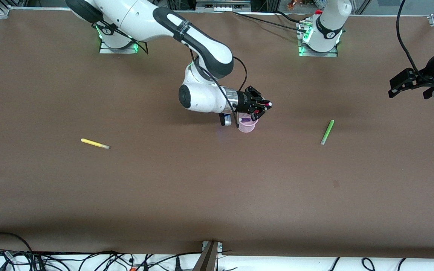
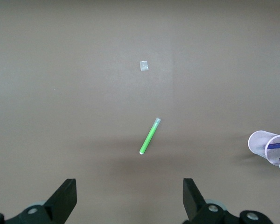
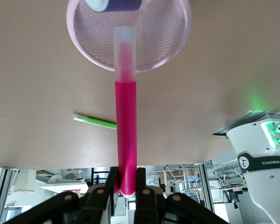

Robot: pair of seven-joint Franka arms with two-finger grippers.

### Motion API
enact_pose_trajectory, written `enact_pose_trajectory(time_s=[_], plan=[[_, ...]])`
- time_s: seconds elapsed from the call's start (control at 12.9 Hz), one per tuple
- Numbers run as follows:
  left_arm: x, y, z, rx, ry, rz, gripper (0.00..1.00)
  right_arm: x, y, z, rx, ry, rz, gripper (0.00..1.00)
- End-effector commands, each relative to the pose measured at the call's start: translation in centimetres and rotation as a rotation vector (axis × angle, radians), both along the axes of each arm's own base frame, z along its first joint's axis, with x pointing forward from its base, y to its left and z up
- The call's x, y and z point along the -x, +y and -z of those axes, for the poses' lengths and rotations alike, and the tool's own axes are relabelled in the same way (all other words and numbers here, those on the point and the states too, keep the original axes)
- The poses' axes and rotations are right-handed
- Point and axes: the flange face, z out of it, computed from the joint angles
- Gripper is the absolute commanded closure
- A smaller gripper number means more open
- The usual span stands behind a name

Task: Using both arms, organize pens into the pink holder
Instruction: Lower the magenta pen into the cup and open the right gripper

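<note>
My right gripper [image 1: 264, 107] is shut on the magenta-pink pen [image 1: 268, 104] and holds it just over the pink holder [image 1: 248, 126] at mid-table. In the right wrist view the gripper [image 3: 127, 179] clamps the pen [image 3: 126, 116], whose pale end points into the holder's [image 3: 177, 42] mouth. The dark purple pen [image 3: 119, 4] lies inside the holder. The light green pen [image 1: 327, 132] lies toward the left arm's end, the yellow pen [image 1: 95, 143] toward the right arm's end. My left gripper [image 1: 394, 87] is open and empty, high over the table's left-arm end; its wrist view [image 2: 129, 196] looks down on the green pen [image 2: 149, 136].
A small pale square mark [image 2: 143, 66] is on the brown table near the green pen. The arm bases stand along the table edge farthest from the front camera. Cables lie along the nearest edge.
</note>
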Motion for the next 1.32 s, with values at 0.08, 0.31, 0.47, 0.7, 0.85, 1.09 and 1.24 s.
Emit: enact_pose_trajectory(time_s=[0.08,0.31,0.47,0.7,0.85,1.09,1.24], plan=[[-0.3,-0.2,-0.5,-0.023,-0.001,-0.001,0.0,-0.8,0.7,1.2,-0.02,0.022,0.033,0.9],[-0.3,-0.2,-0.4,-0.023,0.001,-0.001,0.0,-0.9,0.7,1.7,-0.019,0.026,0.035,0.9],[-0.3,-0.2,-0.4,-0.023,0.001,0.0,0.0,-1.3,0.7,1.8,-0.025,0.025,0.04,0.9],[-0.3,-0.1,-0.4,-0.023,0.001,-0.003,0.0,-1.9,0.9,1.7,-0.046,-0.015,0.027,0.88],[-0.3,-0.1,-0.4,-0.023,0.001,-0.001,0.0,-2.0,0.9,1.9,-0.05,-0.032,0.015,0.86],[-0.3,-0.1,-0.4,-0.023,0.001,-0.003,0.0,-2.0,0.8,2.2,-0.049,-0.047,0.004,0.86],[-0.3,-0.2,-0.4,-0.023,0.001,0.0,0.0,-2.1,0.7,2.5,-0.048,-0.056,-0.002,0.84]])
